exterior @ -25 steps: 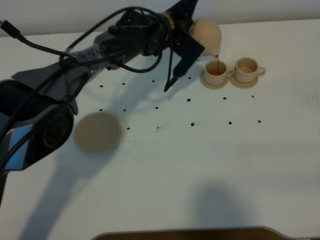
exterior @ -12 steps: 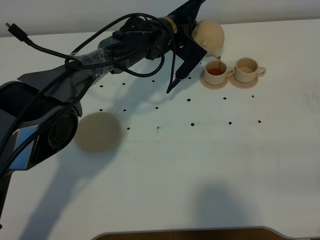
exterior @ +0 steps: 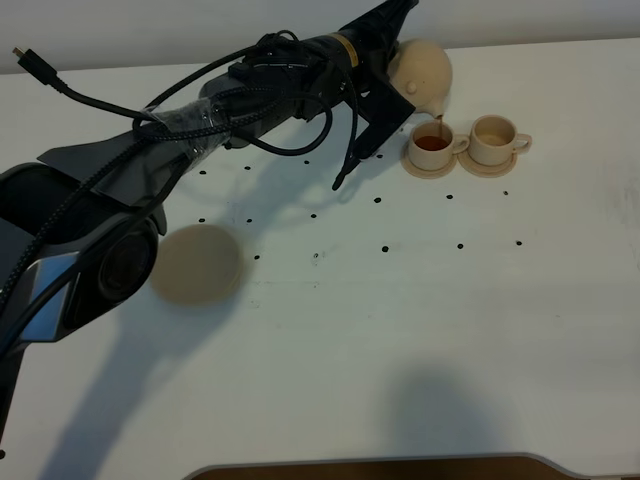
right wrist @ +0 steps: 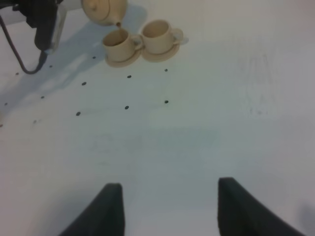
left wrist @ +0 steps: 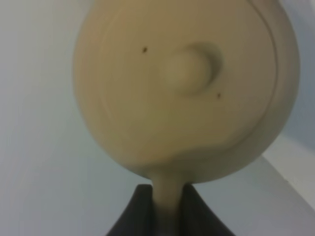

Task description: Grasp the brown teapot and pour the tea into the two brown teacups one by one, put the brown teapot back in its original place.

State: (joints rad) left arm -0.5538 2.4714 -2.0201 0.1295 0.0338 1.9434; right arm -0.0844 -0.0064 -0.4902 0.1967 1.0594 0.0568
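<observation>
Over the last second the brown teapot [exterior: 425, 72] drifts a little to the right and tips further, and the tea in the left teacup [exterior: 432, 144] looks darker and fuller. We are in the middle of the first pour. The left hand [left wrist: 167, 211] pinches the teapot's loop handle [left wrist: 168, 189] between its dark fingers and holds the pot in the air at the far side of the bench [exterior: 400, 330], just above and to the left of the cups. A thin stream of tea [exterior: 439, 120] drops from the spout [exterior: 437, 108] into the left teacup. The right teacup [exterior: 493, 133] sits just beside it on its own small saucer and looks pale inside, so we judge it not yet filled.

To do this step well, we keep the spout directly over the middle of the left teacup and change the tilt slowly, so the stream does not wander onto the rim or saucer. Once the cup looks full enough, we level the pot before sliding right, otherwise tea may fall in the gap between the cups. The grip on the narrow handle gives little hold against rolling, so smooth wrist motion matters.

The wide saucer [exterior: 196, 263] waits well apart on the left, bare. The right hand [right wrist: 170, 206] hangs spread over the near bench, holding nothing.
</observation>
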